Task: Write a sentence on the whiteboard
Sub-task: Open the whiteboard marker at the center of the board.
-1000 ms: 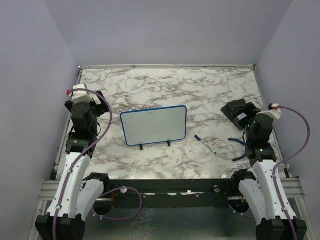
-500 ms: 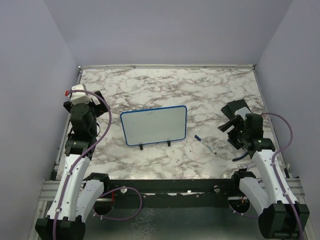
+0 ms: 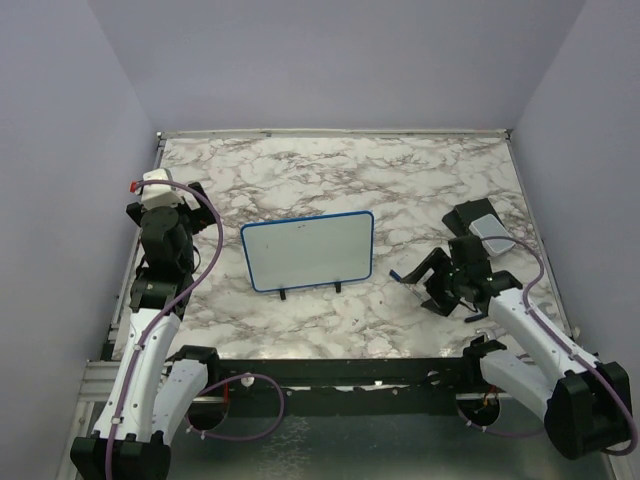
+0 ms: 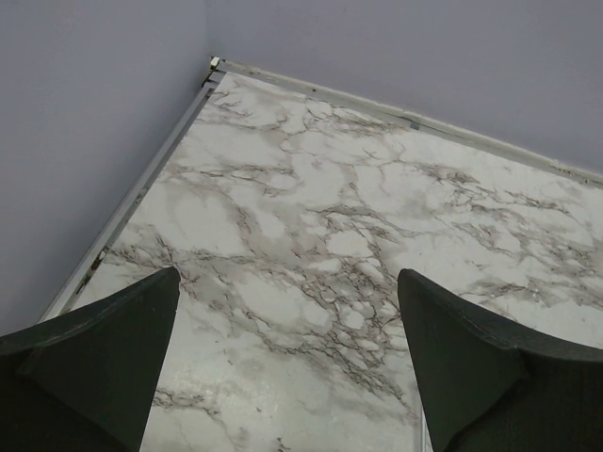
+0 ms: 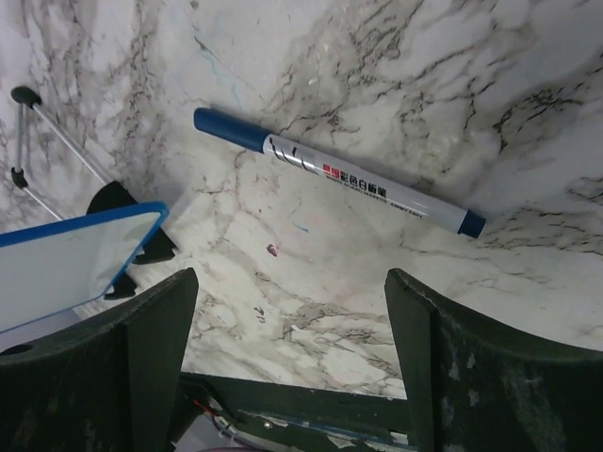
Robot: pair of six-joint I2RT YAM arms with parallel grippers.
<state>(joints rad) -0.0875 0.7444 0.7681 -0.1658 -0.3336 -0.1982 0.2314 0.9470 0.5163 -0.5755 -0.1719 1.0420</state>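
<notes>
The table [image 3: 330, 170] has a marble-patterned top, smooth with a soft sheen, edged by a pale metal strip [image 4: 132, 202]. The whiteboard [image 3: 308, 252] shows a smooth, faintly glossy white face in a blue plastic-looking frame. Just right of the whiteboard, the marker [image 5: 349, 181] has a smooth, white printed barrel and blue plastic ends. The right gripper [image 5: 292, 301] has dark matt jaws, dusty and scuffed. On the left gripper [image 4: 287, 311] the jaws look matt and cleaner.
</notes>
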